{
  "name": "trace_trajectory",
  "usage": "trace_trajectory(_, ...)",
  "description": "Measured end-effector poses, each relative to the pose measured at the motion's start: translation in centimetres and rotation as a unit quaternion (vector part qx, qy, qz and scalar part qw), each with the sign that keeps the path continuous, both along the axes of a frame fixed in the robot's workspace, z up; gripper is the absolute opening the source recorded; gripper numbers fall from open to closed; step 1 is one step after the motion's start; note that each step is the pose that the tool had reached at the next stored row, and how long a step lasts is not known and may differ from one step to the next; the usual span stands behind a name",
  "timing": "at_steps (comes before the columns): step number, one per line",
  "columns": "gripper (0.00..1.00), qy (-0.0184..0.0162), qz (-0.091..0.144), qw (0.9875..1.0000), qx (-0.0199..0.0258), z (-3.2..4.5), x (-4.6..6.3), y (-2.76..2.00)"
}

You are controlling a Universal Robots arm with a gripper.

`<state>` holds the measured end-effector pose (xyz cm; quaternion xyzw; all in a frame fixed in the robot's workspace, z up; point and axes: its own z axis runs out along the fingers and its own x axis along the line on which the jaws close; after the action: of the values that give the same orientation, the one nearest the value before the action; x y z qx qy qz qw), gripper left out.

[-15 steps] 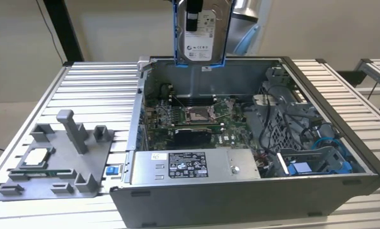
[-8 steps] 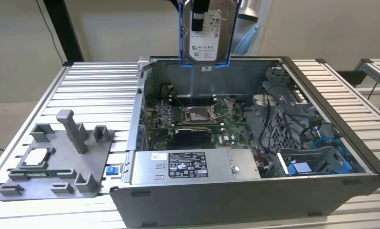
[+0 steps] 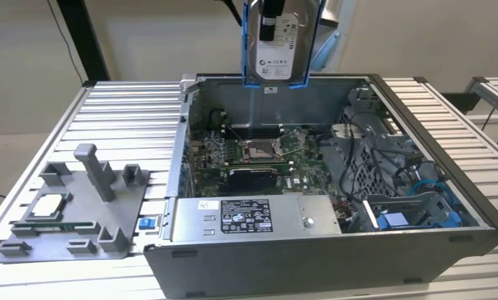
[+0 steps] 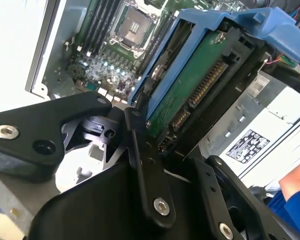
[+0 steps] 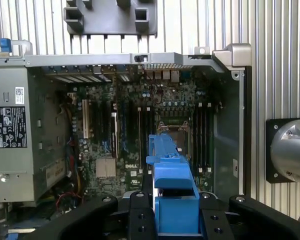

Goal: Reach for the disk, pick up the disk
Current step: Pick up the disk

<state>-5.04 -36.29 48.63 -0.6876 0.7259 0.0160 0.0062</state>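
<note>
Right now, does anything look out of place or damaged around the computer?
Only one thing: the silver-grey metal hard drive with blue rails hangs upright above the open grey computer case, clamped in the tool. No damage shows.

The disk (image 3: 275,44) hangs above the computer case (image 3: 315,262), which lies on the table (image 3: 124,106), with a fixture tray (image 3: 86,212) beside it on the exterior view's left.

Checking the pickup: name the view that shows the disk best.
The exterior view: the disk hangs upright above the open case, label and blue rails visible. The second wrist view shows its green board and connector; the first wrist view, a blue rail edge-on.
</note>
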Motion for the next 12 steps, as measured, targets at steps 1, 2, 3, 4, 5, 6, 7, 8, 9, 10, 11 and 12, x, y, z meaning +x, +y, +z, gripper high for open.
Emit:
trace_trajectory(1,0.0,0.0,0.0,1.0,0.0,0.0,0.14,0.0)
trace_trajectory(2,0.0,0.0,0.0,1.0,0.0,0.0,0.24,0.0)
trace_trajectory(3,0.0,0.0,0.0,1.0,0.0,0.0,0.26,0.0)
trace_trajectory(4,0.0,0.0,0.0,1.0,0.0,0.0,0.28,0.0)
trace_trajectory(5,0.0,0.0,0.0,1.0,0.0,0.0,0.42,0.0)
trace_trajectory(6,0.0,0.0,0.0,1.0,0.0,0.0,0.54,0.0)
trace_trajectory(7,0.0,0.0,0.0,1.0,0.0,0.0,0.55,0.0)
trace_trajectory(8,0.0,0.0,0.0,1.0,0.0,0.0,0.57,0.0)
trace_trajectory(9,0.0,0.0,0.0,1.0,0.0,0.0,0.59,0.0)
trace_trajectory(10,0.0,0.0,0.0,1.0,0.0,0.0,0.59,0.0)
trace_trajectory(11,0.0,0.0,0.0,1.0,0.0,0.0,0.59,0.0)
trace_trajectory(12,0.0,0.0,0.0,1.0,0.0001,-0.01,0.6,-0.03)
